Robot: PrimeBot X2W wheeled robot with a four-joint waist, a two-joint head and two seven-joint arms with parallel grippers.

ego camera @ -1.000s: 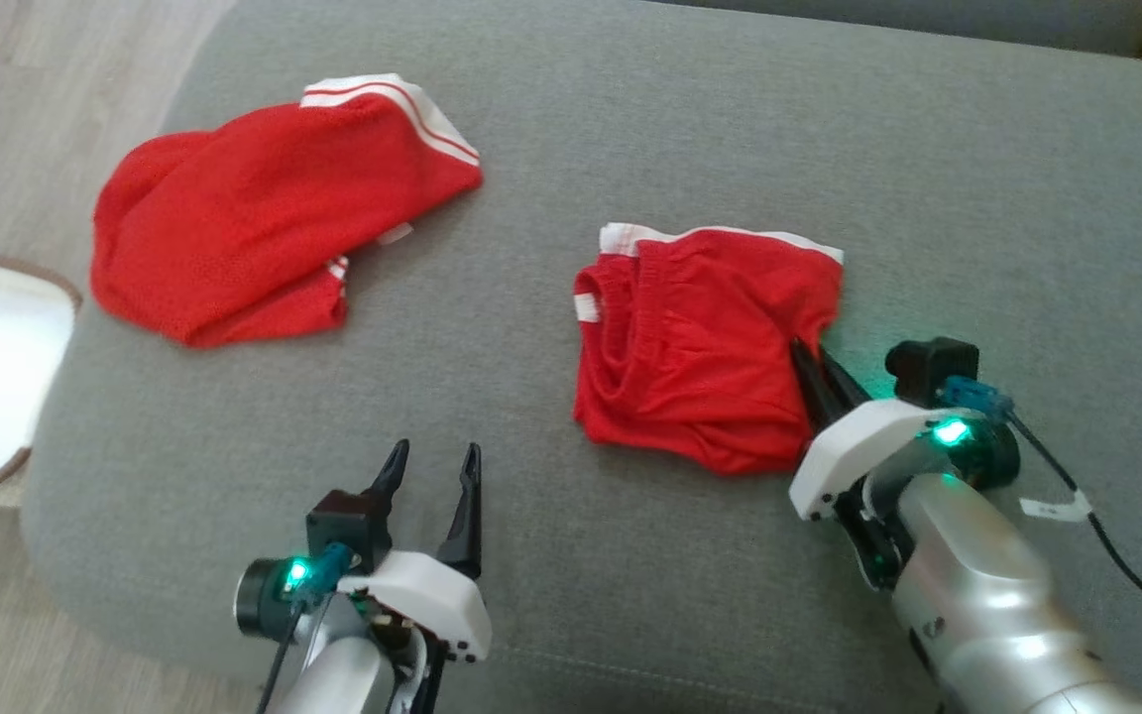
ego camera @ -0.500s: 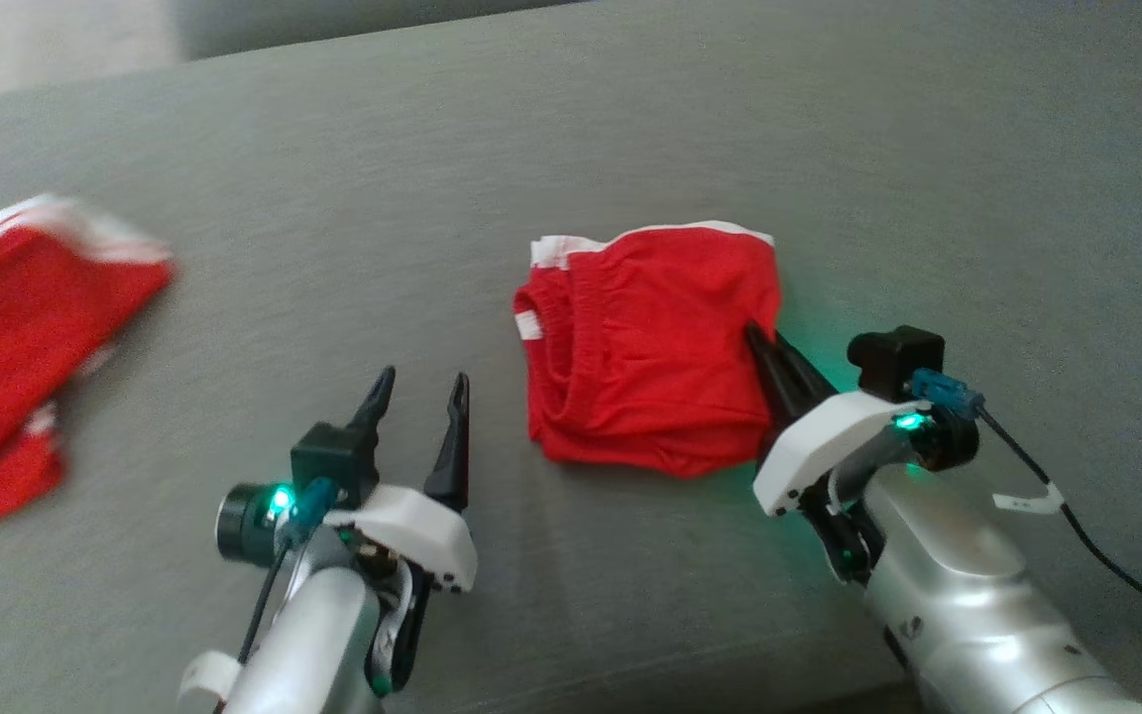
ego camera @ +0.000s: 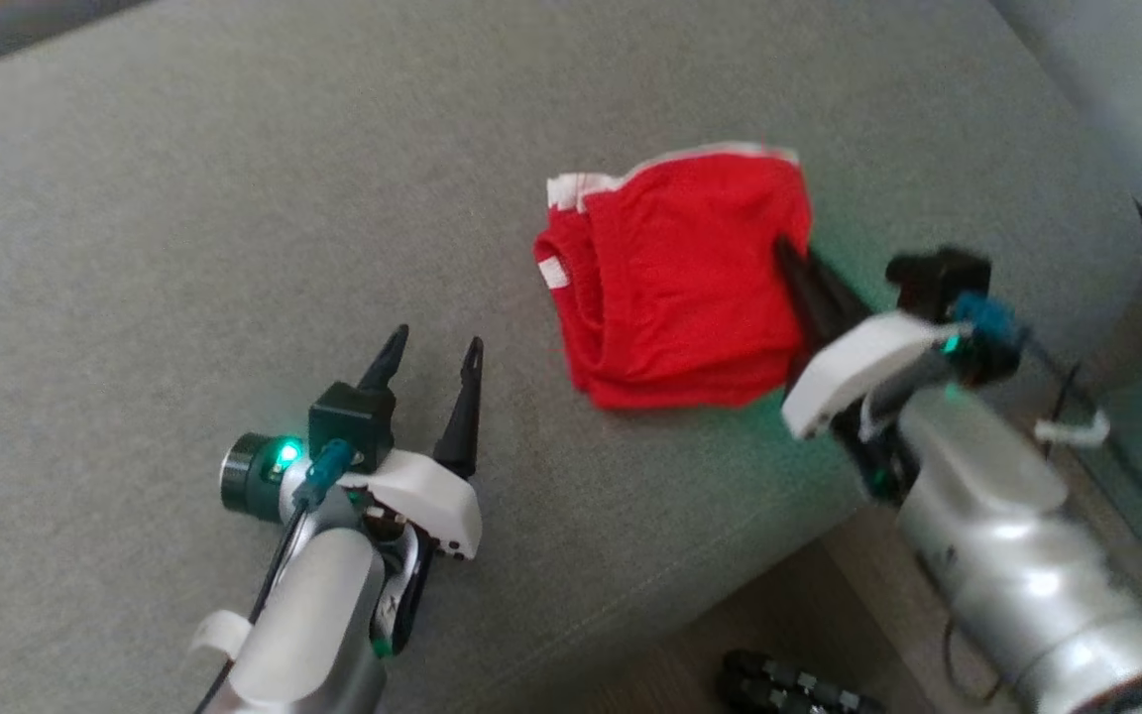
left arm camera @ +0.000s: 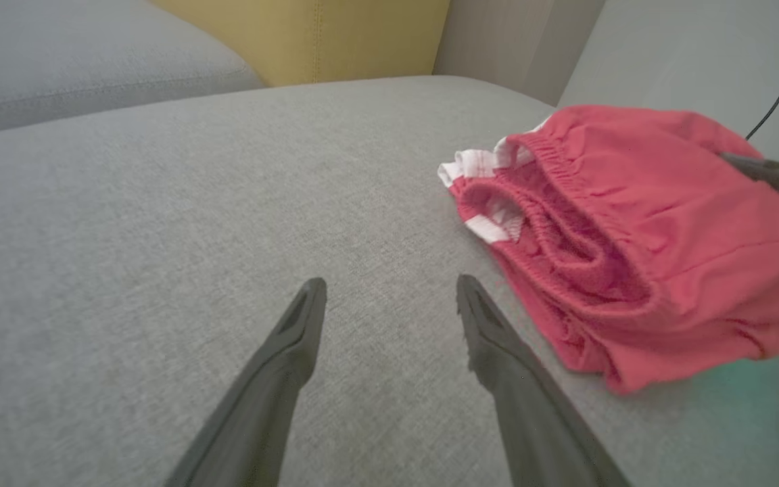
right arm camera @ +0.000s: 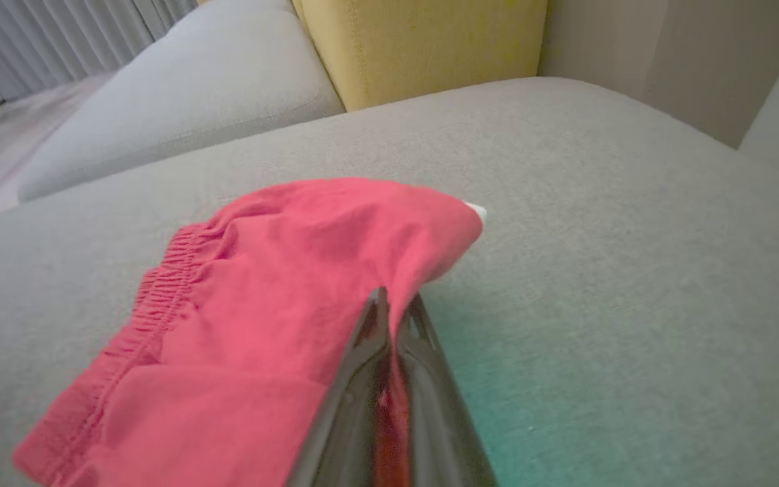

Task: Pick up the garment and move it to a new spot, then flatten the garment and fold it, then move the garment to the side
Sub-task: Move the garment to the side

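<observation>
Broad grey woven-fabric sofa seat [ego camera: 234, 198] across the head view, with a yellow upholstered cushion [right arm camera: 423, 47] beyond its far edge in the right wrist view. On the seat's right part, near the front edge, a rumpled red cloth garment [ego camera: 680, 288] with white trim and an elastic waistband, folded over on itself, its right edge pinched and puckered between the pressed-together dark fingers of the right tool [ego camera: 791, 260]. Left tool [ego camera: 435, 342] spread wide and empty over bare seat fabric, to the garment's left and apart from it.
</observation>
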